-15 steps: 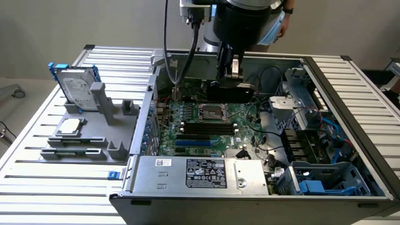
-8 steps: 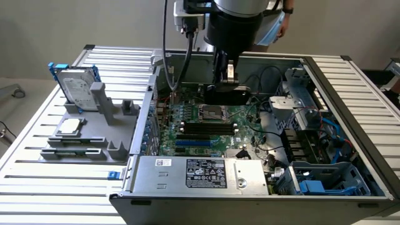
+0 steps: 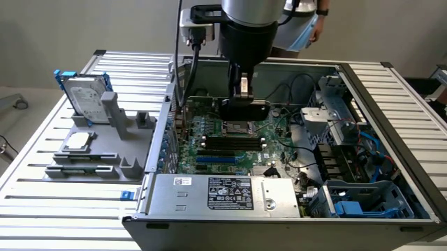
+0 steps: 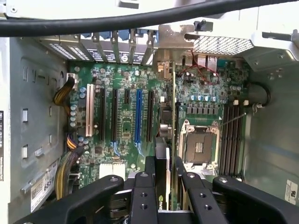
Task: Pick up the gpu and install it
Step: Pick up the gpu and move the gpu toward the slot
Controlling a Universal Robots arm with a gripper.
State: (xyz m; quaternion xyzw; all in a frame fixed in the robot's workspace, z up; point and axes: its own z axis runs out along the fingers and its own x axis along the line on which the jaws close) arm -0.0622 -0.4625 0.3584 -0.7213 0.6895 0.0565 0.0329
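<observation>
My gripper (image 3: 241, 102) hangs inside the open computer case (image 3: 391, 130), above the green motherboard (image 3: 231, 146), shut on the gpu (image 3: 246, 111). In the wrist view the gpu (image 4: 162, 149) stands on edge between my black fingers (image 4: 142, 189). Its thin green board edge runs toward the silver bracket end near the rear slot openings (image 4: 117, 46). The card lines up between a black expansion slot (image 4: 150, 116) and the CPU socket (image 4: 198, 147). I cannot tell whether its lower edge touches a slot. My gripper (image 4: 166, 182) grips the card around its middle.
A grey holder (image 3: 91, 157) on the exterior view's left carries a hard drive in a blue frame (image 3: 87, 97) and a small silver chip (image 3: 78, 140). The power supply (image 3: 223, 194) and blue drive cage (image 3: 363, 201) fill the case front. A person (image 3: 307, 26) stands behind.
</observation>
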